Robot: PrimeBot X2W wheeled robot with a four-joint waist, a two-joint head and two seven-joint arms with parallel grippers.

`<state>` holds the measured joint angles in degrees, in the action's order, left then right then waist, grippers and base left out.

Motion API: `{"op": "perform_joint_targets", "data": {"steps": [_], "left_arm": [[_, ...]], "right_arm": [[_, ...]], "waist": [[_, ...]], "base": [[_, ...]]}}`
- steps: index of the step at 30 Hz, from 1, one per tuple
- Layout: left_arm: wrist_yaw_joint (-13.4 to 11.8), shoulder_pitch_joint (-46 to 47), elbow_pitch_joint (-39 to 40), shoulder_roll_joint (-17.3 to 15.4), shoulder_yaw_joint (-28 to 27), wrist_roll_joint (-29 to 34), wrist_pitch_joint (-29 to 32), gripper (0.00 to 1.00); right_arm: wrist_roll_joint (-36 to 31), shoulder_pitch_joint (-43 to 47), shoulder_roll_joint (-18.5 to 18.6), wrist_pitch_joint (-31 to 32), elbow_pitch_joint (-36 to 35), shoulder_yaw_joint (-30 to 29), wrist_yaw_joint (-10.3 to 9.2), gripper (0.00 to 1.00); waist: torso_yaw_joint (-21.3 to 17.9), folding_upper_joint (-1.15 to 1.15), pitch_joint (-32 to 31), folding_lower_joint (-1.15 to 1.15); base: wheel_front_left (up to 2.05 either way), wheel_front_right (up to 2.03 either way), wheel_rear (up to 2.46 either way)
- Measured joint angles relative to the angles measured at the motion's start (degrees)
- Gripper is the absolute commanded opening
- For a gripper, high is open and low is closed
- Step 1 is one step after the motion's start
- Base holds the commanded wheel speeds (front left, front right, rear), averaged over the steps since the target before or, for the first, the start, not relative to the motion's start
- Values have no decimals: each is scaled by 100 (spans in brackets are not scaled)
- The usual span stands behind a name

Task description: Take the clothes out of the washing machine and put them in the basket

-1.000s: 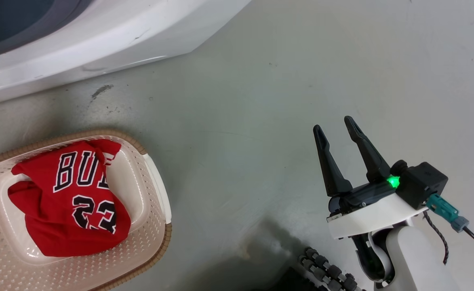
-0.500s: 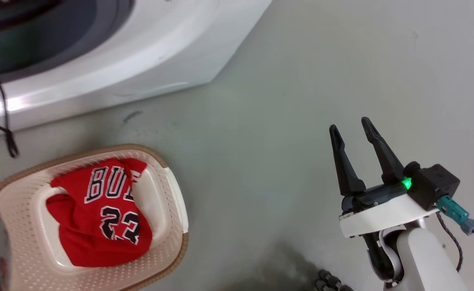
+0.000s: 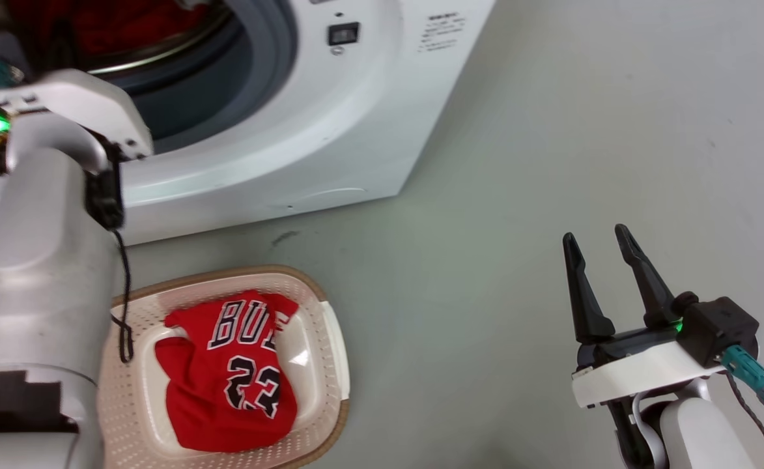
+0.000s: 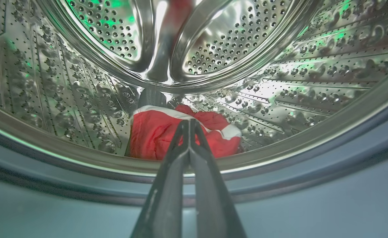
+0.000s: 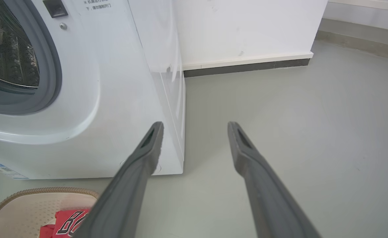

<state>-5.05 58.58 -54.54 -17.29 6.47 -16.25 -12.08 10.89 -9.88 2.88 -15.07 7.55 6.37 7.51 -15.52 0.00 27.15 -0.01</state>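
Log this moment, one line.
left gripper: shut, facing steel drum | red garment: inside drum | red BULLS jersey: in cream basket | right gripper: open

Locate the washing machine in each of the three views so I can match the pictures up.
Head view: the washing machine takes the upper left, its opening partly behind the left arm.
Left wrist view: the camera looks into its steel drum, which spans the upper picture.
Right wrist view: its white front and side stand at the left.
Shared landmark: the grey gasket ringing the opening.
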Motion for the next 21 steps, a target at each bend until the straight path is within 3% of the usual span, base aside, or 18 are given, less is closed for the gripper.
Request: {"op": "perform_joint_targets", "data": {"steps": [5, 6, 7, 8, 21], "left_arm": [[120, -170, -66, 227, 33, -77, -196, 0], [143, -172, -77, 255, 38, -80, -224, 5], [156, -172, -93, 278, 45, -81, -230, 43], [165, -172, -113, 304, 53, -81, -237, 100], [385, 506, -866, 501, 264, -56, -210, 100]], "right_arm": [[-115, 86, -1, 56, -138, -120, 0, 100], [-138, 93, 0, 80, -177, -143, 0, 100], [-155, 98, 0, 99, -207, -157, 0, 100], [-181, 102, -1, 110, -233, -169, 0, 100], [-291, 276, 1, 366, -604, -227, 0, 100]], "waist": [[259, 0, -172, 0], [308, 0, -192, 0], [352, 0, -209, 0], [391, 0, -224, 0], [632, 0, -74, 0]], "base": [[0, 0, 0], [0, 0, 0], [0, 0, 0], [0, 0, 0], [0, 0, 0]]}}
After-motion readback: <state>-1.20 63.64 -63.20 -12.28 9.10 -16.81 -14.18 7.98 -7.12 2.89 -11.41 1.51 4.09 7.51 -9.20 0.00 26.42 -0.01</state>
